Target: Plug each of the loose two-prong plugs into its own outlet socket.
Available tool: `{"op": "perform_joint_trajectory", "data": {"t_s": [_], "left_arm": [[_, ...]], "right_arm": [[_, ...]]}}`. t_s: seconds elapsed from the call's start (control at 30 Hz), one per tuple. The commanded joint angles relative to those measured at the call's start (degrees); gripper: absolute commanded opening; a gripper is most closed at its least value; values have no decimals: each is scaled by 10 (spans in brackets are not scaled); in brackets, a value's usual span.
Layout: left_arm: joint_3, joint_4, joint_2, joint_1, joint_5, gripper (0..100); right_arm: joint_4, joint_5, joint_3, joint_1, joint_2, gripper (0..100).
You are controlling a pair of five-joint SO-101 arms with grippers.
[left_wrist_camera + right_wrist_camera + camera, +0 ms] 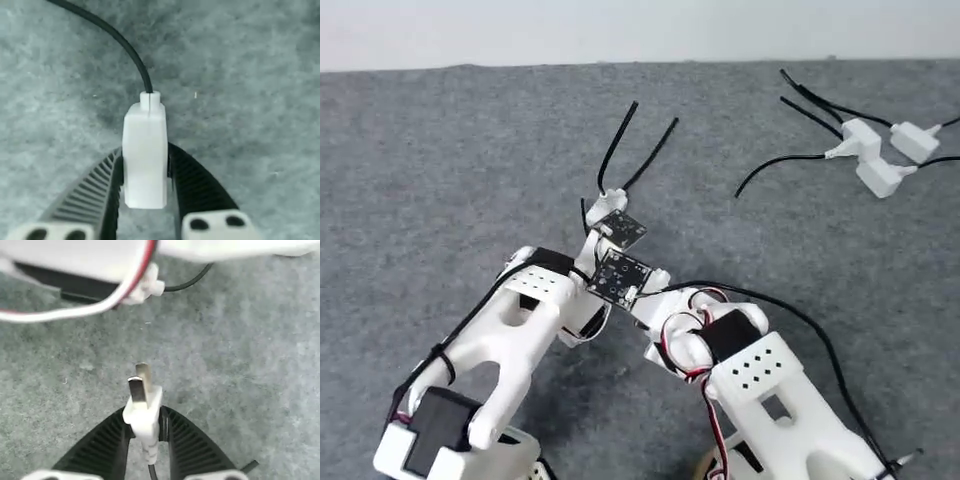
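My left gripper is shut on a white outlet socket block. A black cable runs out of the block's far end across the grey mat. My right gripper is shut on a white two-prong plug. Its metal prongs point away from the fingers, just above the mat. In the high view both arms meet at the table's middle. There a white piece pokes out past the wrist boards, with two black cables trailing to the far side.
Three more white plug and socket pieces with black cables lie at the far right of the grey mat. The other arm's white body and red-and-white wires hang close beyond the plug's prongs.
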Motion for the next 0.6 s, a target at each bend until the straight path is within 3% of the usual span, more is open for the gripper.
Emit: {"op": "perform_joint_trajectory", "data": {"t_s": [0.0, 0.1, 0.3, 0.57], "left_arm": [[-12, 3, -26, 22, -7, 13], [-21, 8, -26, 22, -4, 65], [-73, 51, -26, 22, -3, 295], [-83, 41, -21, 18, -7, 295]], "right_arm": [[-12, 7, -3, 7, -5, 8], [-13, 8, -3, 7, -5, 8], [-20, 9, 3, 7, -5, 8], [-20, 9, 4, 6, -5, 8]]}}
